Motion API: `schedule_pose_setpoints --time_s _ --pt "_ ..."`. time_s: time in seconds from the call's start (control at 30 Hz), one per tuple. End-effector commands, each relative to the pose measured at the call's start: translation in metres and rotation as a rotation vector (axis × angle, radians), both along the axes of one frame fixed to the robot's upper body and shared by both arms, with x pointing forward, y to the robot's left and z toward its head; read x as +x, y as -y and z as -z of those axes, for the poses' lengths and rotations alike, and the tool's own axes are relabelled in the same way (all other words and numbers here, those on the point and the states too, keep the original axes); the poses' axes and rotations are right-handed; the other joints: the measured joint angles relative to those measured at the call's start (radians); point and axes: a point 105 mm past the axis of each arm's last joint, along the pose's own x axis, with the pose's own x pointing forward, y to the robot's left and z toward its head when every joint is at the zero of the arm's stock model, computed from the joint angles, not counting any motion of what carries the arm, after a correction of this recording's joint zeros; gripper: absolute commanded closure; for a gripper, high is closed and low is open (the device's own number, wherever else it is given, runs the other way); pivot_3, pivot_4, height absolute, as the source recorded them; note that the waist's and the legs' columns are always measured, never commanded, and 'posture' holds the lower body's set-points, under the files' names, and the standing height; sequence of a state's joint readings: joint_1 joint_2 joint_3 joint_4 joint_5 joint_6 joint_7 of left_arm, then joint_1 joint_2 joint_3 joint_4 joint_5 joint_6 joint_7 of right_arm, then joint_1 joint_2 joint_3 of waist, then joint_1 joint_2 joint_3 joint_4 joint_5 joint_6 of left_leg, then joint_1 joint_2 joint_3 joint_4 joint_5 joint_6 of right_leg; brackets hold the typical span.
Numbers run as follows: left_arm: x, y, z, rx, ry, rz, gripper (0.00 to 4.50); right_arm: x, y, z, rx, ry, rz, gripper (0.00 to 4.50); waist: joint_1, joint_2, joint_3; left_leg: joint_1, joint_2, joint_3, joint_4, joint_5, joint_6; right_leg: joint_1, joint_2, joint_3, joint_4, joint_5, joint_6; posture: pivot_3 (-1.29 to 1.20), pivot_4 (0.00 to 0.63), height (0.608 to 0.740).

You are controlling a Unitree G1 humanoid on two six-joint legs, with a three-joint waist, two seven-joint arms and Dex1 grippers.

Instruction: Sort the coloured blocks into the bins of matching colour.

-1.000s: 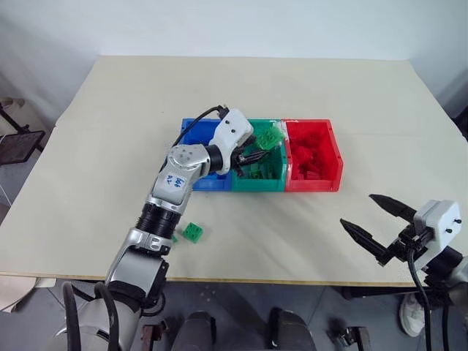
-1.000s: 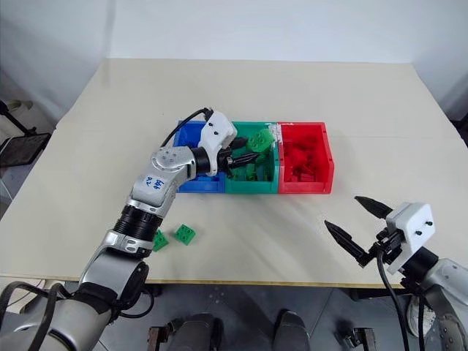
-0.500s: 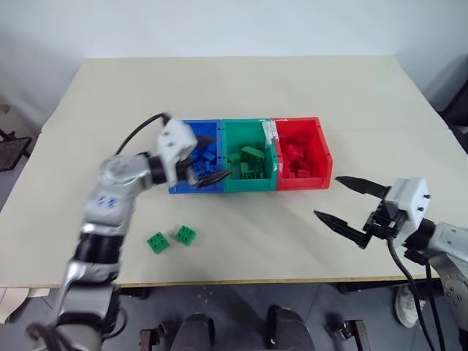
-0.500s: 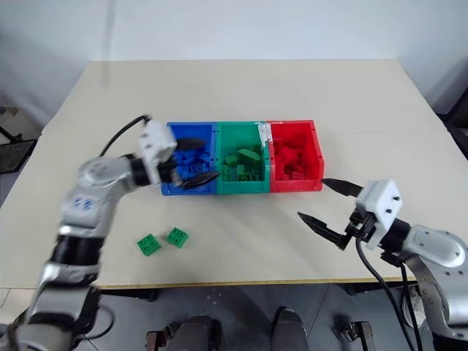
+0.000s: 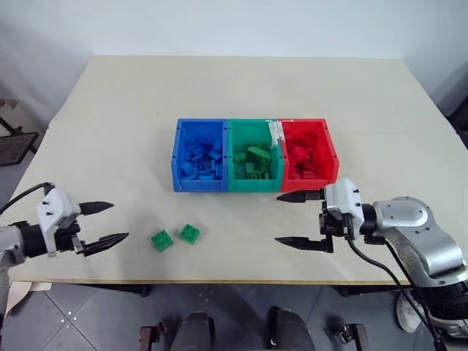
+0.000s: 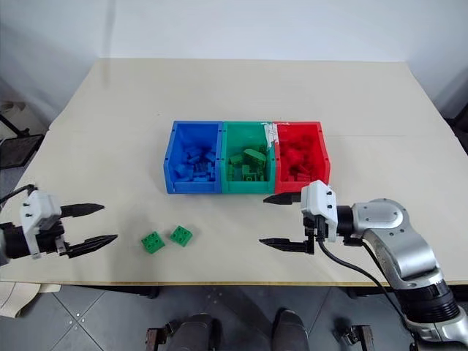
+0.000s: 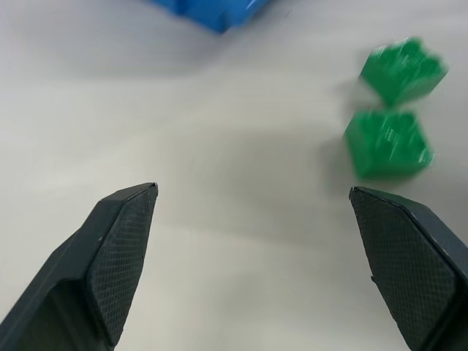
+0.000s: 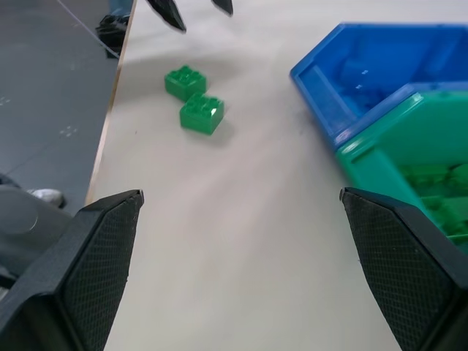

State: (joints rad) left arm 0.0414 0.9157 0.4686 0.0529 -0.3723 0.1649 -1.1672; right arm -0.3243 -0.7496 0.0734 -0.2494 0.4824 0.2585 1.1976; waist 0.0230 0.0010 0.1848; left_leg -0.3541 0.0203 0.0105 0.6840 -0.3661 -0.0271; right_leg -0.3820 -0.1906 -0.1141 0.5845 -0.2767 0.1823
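Two green blocks (image 5: 176,236) loose near the bench (image 5: 110,131) front edge, both jaws wide and empty: best straddling one block squarely with the left gripper (image 5: 102,222) before closing.

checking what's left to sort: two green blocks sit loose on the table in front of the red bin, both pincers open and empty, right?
Not quite: the two green blocks lie in front of the blue bin, not the red one, as the left eye view shows. Both the left pincer and right pincer are open and empty.
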Motion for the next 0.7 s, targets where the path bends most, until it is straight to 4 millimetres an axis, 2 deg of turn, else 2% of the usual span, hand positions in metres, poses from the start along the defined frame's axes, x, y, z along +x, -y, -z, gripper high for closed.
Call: schedule_pose_setpoints --time_s 0.03,0.07,0.13,0.2,0.37,0.43,0.57,0.7 --pt "-0.007 0.029 -0.013 0.011 0.033 0.125 0.03 0.005 0.01 -0.005 -0.016 0.042 0.01 0.0 0.0 0.0 0.0 0.0 0.0 0.0 0.0 0.0 0.0 0.0 0.0 0.0 0.0 0.0 0.0 0.0 0.15 0.74" --pt "-0.009 0.05 -0.013 -0.007 0.017 0.192 0.03 0.005 0.016 -0.002 -0.032 0.036 0.028 0.0 0.002 -0.001 0.0 0.0 0.0 0.0 0.0 0.0 0.0 0.0 0.0 0.0 0.0 0.0 0.0 0.0 0.15 0.74" --pt "-0.015 0.077 -0.011 -0.026 -0.026 0.28 0.03 0.005 0.026 0.003 -0.057 0.03 0.053 0.0 0.005 -0.001 0.0 0.0 0.0 0.0 0.0 0.0 0.0 0.0 0.0 0.0 0.0 0.0 0.0 0.0 0.15 0.74" --pt "-0.011 0.098 -0.007 -0.025 -0.054 0.298 0.03 0.004 0.033 0.008 -0.074 0.027 0.077 0.0 0.003 -0.001 0.0 0.0 0.0 0.0 0.0 0.0 0.0 0.0 0.0 0.0 0.0 0.0 0.0 0.0 0.15 0.74" --pt "0.01 0.121 0.012 0.102 -0.107 0.167 0.03 -0.001 0.039 0.009 -0.064 0.041 0.127 0.0 -0.008 0.0 0.0 0.001 0.0 0.001 0.0 0.0 0.0 -0.001 0.0 0.001 0.002 0.0 0.0 0.0 0.15 0.74" --pt "0.018 0.136 0.011 0.044 -0.125 0.109 0.03 -0.005 0.041 0.01 -0.058 0.038 0.151 0.0 -0.009 0.0 0.0 0.001 0.0 0.001 0.0 0.0 0.0 -0.001 0.0 0.001 0.002 0.0 0.0 0.0 0.15 0.74" --pt "0.017 0.152 0.019 0.059 -0.21 0.076 0.03 -0.012 0.044 0.013 -0.06 0.031 0.177 0.0 -0.003 0.0 0.0 0.001 0.0 0.001 0.0 0.0 0.0 -0.001 0.0 0.001 0.002 0.0 0.0 0.0 0.15 0.74" --pt "0.017 0.153 0.026 0.109 -0.253 0.042 0.03 -0.015 0.046 0.013 -0.052 0.03 0.209 0.0 0.0 -0.001 0.0 0.001 0.0 0.001 0.001 0.0 0.0 -0.001 0.0 0.002 0.002 0.0 0.0 0.0 0.15 0.74"
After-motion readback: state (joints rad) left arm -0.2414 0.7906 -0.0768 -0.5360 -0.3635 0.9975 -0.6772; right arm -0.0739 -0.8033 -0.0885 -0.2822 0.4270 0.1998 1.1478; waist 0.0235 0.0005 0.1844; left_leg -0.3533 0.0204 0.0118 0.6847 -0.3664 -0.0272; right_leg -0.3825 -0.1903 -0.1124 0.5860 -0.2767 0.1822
